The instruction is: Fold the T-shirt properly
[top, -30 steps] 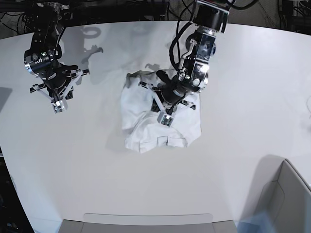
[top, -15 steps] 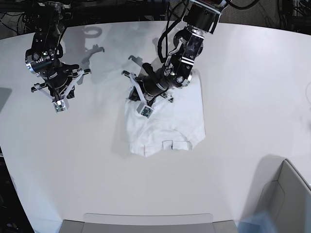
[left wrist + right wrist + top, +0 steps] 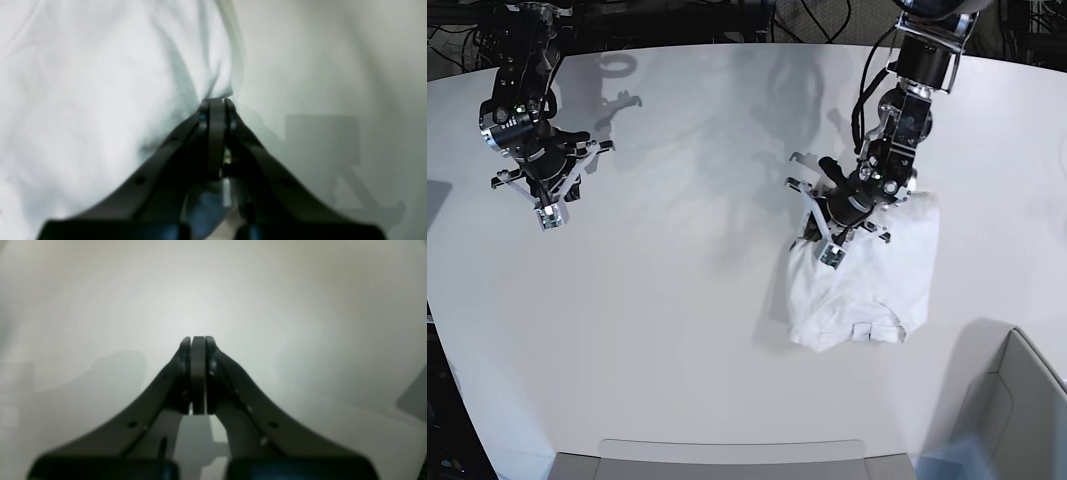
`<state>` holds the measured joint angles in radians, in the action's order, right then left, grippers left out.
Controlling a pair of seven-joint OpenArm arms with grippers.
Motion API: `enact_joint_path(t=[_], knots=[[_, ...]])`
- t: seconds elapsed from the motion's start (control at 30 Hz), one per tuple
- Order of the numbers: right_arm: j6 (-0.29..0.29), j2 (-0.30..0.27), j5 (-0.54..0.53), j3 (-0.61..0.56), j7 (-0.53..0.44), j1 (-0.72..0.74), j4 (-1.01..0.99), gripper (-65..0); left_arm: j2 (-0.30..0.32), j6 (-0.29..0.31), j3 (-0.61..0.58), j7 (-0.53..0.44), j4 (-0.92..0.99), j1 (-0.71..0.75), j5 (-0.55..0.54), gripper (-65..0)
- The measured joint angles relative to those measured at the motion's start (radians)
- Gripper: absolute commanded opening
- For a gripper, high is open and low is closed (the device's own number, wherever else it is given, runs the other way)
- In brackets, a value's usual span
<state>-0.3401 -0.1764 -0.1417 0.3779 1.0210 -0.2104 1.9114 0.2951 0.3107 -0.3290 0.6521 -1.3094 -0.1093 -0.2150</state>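
White, soft and wrinkled, the short-sleeved cotton T-shirt (image 3: pixel 867 290) lies bunched at the lower right of the base view on the smooth white tabletop (image 3: pixel 677 330). Only there do both arms show together: the left gripper (image 3: pixel 831 252) over the shirt's upper left edge, the right gripper (image 3: pixel 549 217) well apart at upper left. The left wrist view shows black jaws closed at a cloth edge (image 3: pixel 213 83); whether they pinch it is unclear. The right wrist view shows the other jaws pressed together over bare table, holding nothing.
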Motion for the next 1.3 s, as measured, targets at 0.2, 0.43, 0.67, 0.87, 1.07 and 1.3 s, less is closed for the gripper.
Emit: enact_joint_path(t=[0.2,0.43,0.67,0.87,1.07,1.3], knots=[[0.0,-0.002,-0.038,0.0,0.001,-0.023,0.042,-65.0,-0.003,-0.001,0.124,0.058,0.004,-0.022,0.013,-65.0],[-0.002,-0.002,-0.039,-0.001,0.0,-0.026,0.125,-65.0,-0.006,-0.032,0.275,0.13,-0.297,0.049,0.055,-65.0],[-0.003,-0.032,-0.066,-0.031,0.0,-0.097,0.137,-65.0,-0.087,-0.024,0.374,0.11,-0.524,0.172,0.038,-65.0],[-0.002,-0.14,-0.263,-0.016,-0.1,-0.275,0.144,-65.0,-0.141,-0.041,0.446,0.121,-0.729,0.422,0.057,-65.0],[-0.003,-0.174,-0.388,0.071,-0.156,-0.485,0.145,-65.0,-0.156,-0.025,0.512,0.063,-0.721,0.619,0.05,-65.0],[-0.007,-0.233,-0.551,0.219,-0.153,-0.811,0.15,-65.0,-0.18,-0.024,0.605,-0.006,-0.727,0.878,0.05,-65.0]])
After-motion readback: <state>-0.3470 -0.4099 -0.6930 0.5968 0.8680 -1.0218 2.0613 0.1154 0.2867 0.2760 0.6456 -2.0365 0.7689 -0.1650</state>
